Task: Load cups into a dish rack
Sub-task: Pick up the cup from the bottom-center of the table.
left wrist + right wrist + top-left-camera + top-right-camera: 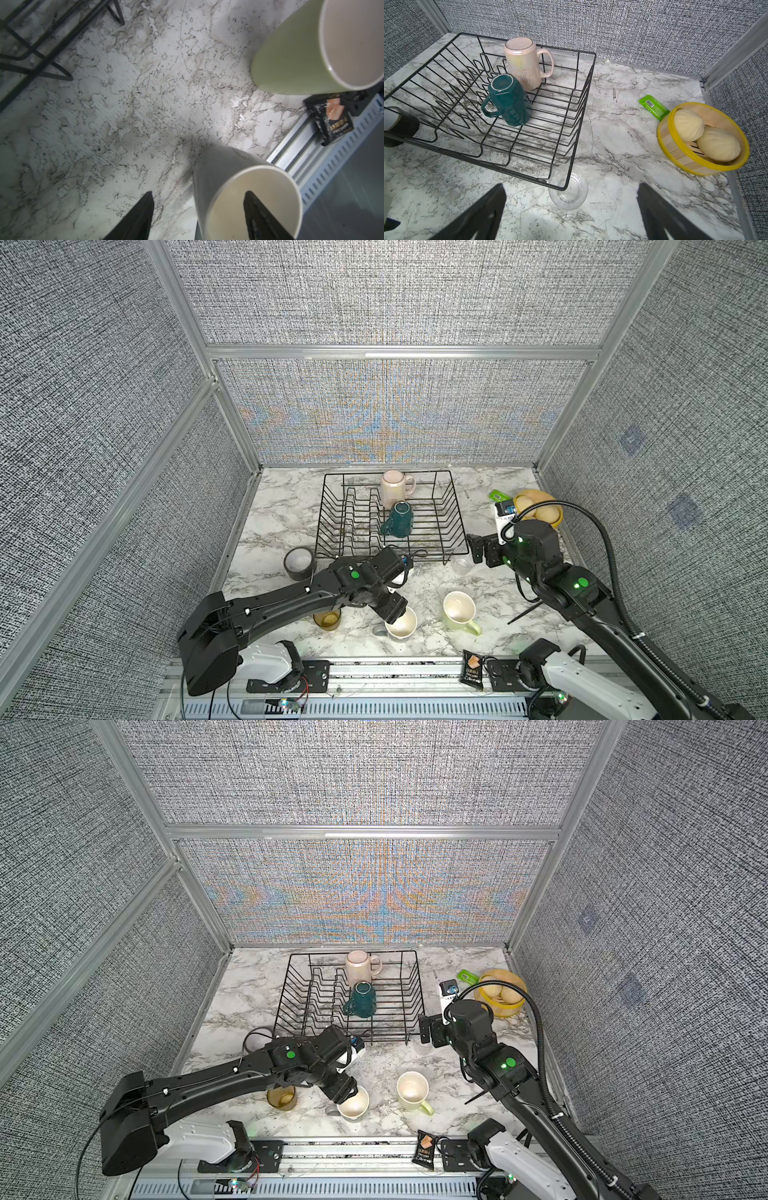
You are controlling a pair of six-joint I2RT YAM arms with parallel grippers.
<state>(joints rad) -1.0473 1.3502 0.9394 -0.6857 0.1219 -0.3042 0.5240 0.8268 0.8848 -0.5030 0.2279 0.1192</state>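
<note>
Seven cups: you have two in the dish rack (353,514), five outside it.
Dark cup (298,563): pale inside, off the rack's front-left corner.
Amber tumbler (327,619): upright in front of the rack, partly under your left arm.
Grey mug (247,197): upright, empty, in front of the rack.
Left gripper (198,192): your jaws stand apart astride the grey mug's wall, one finger inside, one outside and clear of it; nothing gripped.
Rack contents: pink mug (523,62) at the back, teal mug (508,101) just before it, both bottom-up.
Pale green mug (459,610): upright, empty, in front of the rack's right end.
Clear glass (569,187): empty, just beside the rack's front-right corner.
Right gripper (571,185): spread wide, empty, near that corner.
Yellow bowl (662,141): two bread rolls (716,145), right of the rack.
Surface: marble-pattern table (282,510).
Room: grey woven wall panels (395,294), aluminium frames.
</note>
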